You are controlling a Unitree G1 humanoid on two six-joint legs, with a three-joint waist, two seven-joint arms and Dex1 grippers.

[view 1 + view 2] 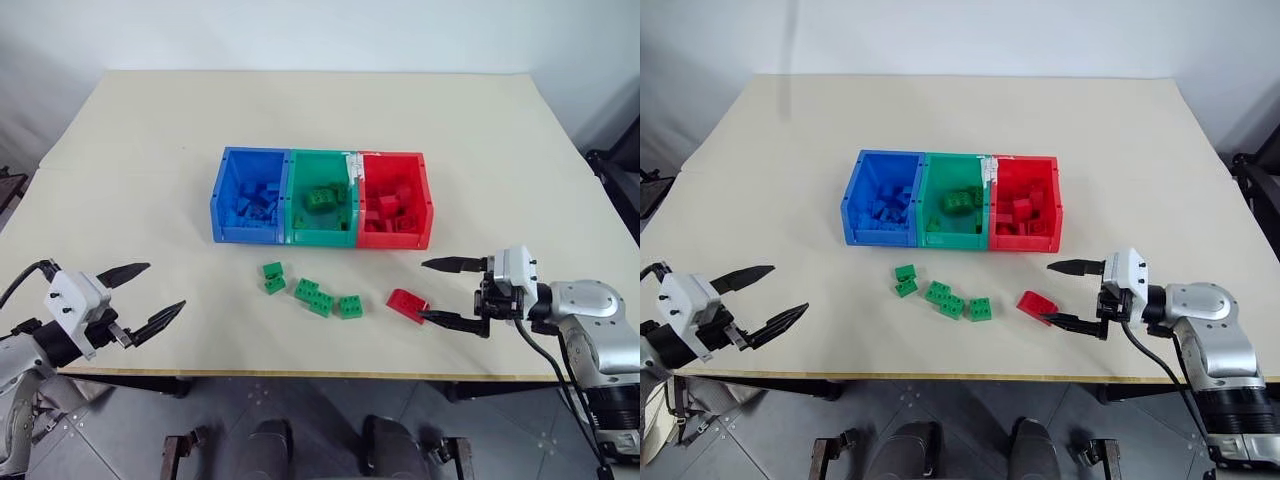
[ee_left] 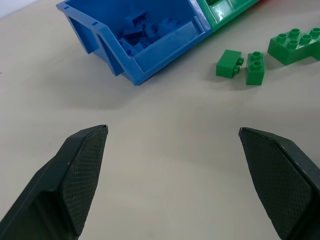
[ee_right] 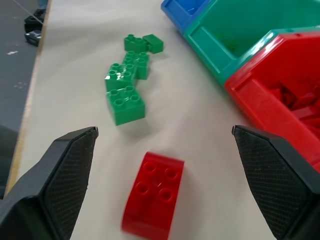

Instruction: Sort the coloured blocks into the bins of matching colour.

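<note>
Three joined open plastic bins [image 1: 322,238], blue, green, red, sit mid-bench [image 1: 150,150]. Green studded bricks [image 1: 318,296] and one red studded brick [image 1: 406,305] lie just in front of the bins. Right hand [image 1: 433,291] wide, straddling the red brick. Left hand [image 1: 150,297] wide, empty, well left of the bins.

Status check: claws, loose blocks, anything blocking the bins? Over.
Both claws open, empty: left claw, right claw flanking the red block. Green blocks loose before the bins. Nothing in the way.
</note>
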